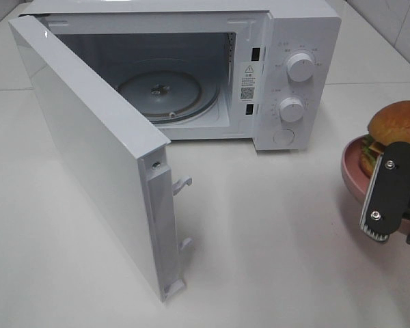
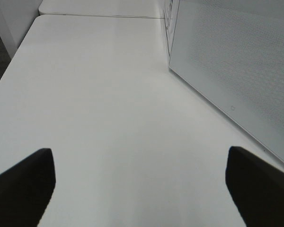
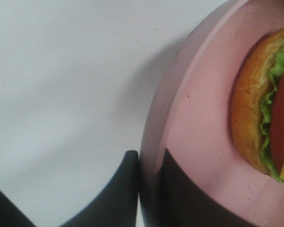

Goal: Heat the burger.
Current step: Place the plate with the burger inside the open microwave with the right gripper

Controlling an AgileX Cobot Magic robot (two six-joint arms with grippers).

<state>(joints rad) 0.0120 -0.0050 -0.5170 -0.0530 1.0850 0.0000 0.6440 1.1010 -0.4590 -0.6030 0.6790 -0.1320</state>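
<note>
The white counter (image 1: 273, 225) carries everything and fills most of the high view. At its far side stands the white microwave (image 1: 307, 41). The microwave's door (image 1: 89, 157) is swung wide toward the left, so you look straight into the cavity. Inside, the glass turntable (image 1: 167, 89) lies bare, with nothing on it.

At the right edge of the high view, well apart from the oven opening, sits the pink plate (image 1: 352, 171). The burger (image 1: 396, 123) rests on it with its domed bun uppermost. The right wrist view shows the bun's edge with green and red layers beside it. Whether the plate rests on the counter or is raised just off it cannot be told.

Your right gripper (image 1: 389, 195) is clamped on the near rim of the plate, one finger outside the rim and one on the inner face. It therefore carries the burger by way of the plate and does not touch the burger itself. Your left gripper (image 2: 142, 189) is out of the high view. Its own camera shows the jaws spread wide and holding nothing, over bare counter beside the door's perforated panel.

The two knobs (image 1: 301, 67) on the control panel are untouched.

As a judgement of progress, the door is already open and the plate is grasped. What is left is to carry the plate into the cavity and set it on the turntable. After that you release it, shut the door and turn a knob, so the task looks less than half done.
</note>
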